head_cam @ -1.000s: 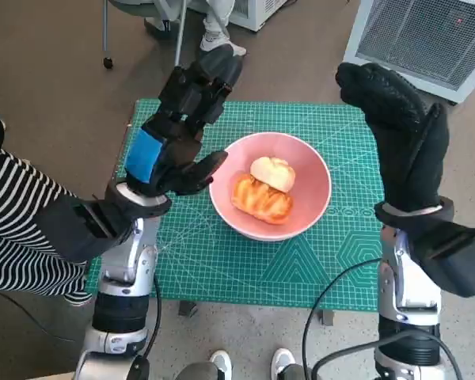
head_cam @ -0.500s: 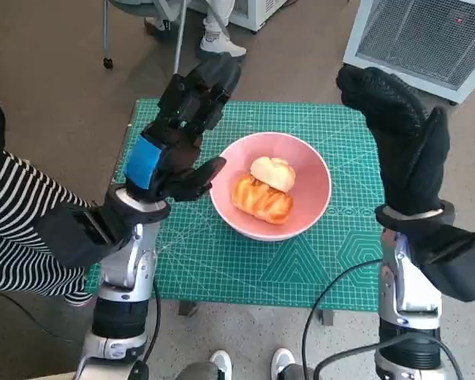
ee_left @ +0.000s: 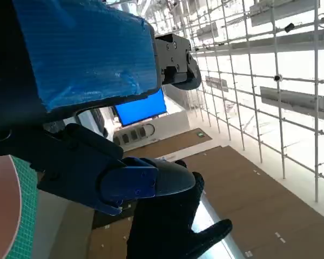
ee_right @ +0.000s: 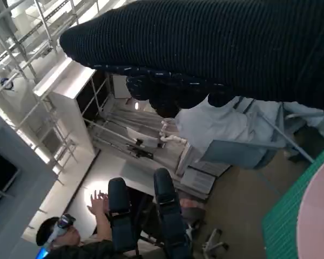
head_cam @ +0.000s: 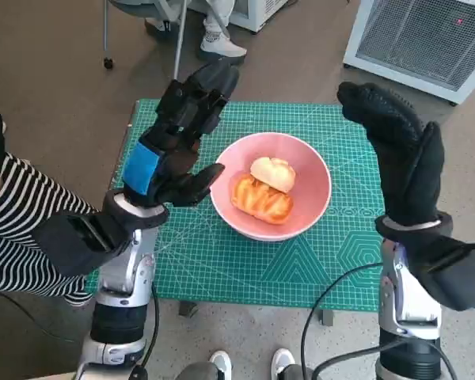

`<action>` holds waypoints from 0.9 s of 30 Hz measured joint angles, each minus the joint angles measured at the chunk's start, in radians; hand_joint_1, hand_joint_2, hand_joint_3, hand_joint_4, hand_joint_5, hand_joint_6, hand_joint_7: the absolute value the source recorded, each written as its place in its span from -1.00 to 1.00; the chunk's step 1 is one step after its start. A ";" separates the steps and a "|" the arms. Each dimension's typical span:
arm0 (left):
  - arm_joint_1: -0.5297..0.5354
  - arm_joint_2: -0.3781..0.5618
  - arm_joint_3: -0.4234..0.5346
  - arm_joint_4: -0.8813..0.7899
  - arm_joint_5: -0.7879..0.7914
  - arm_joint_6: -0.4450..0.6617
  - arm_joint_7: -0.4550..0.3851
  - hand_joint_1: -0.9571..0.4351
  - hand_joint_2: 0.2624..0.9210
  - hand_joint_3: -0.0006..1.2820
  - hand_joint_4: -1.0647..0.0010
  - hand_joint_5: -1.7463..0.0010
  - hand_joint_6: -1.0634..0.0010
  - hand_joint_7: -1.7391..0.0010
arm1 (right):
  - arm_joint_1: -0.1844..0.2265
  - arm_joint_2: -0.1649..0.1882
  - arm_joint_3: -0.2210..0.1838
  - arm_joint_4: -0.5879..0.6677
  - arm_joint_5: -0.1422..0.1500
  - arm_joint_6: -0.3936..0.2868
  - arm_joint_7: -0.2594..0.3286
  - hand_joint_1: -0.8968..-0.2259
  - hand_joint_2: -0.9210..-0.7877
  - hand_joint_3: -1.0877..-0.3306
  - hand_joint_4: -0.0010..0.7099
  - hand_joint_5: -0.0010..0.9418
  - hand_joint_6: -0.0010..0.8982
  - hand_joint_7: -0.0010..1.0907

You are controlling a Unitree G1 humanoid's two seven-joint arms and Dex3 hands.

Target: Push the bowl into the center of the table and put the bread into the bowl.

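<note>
In the pink bowl (head_cam: pixel 271 197), bread (head_cam: pixel 262 198); both hands raised, empty, fingers spread.

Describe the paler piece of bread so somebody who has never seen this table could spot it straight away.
On the green cutting mat covering the small table sits a pink bowl. Two pieces of bread lie inside it, touching. The one meant is the small cream-coloured round bun, on the far side of the glossy orange-brown loaf.
</note>
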 measured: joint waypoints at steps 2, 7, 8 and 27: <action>0.007 0.000 0.000 0.000 0.000 -0.003 0.000 -0.56 1.00 -0.38 0.80 0.95 1.00 0.44 | 0.003 0.000 0.000 -0.001 -0.001 0.001 0.000 -0.77 -1.00 0.00 -0.31 -0.99 -0.81 0.01; 0.023 -0.004 -0.004 0.000 0.000 -0.012 0.000 -0.56 1.00 -0.38 0.80 0.95 1.00 0.44 | 0.010 0.000 0.001 -0.006 -0.001 0.001 0.000 -0.77 -1.00 0.01 -0.33 -1.00 -0.82 0.01; 0.025 -0.004 -0.005 0.000 0.000 -0.012 0.000 -0.56 1.00 -0.38 0.80 0.95 1.00 0.44 | 0.012 0.000 0.002 -0.007 -0.001 0.001 0.000 -0.77 -1.00 0.01 -0.33 -1.00 -0.82 0.01; 0.059 -0.028 -0.021 0.000 0.002 -0.041 0.000 -0.57 1.00 -0.40 0.83 0.96 1.00 0.50 | 0.042 0.000 0.002 -0.003 0.003 -0.032 0.013 -0.79 -1.00 0.03 -0.33 -1.00 -0.81 0.01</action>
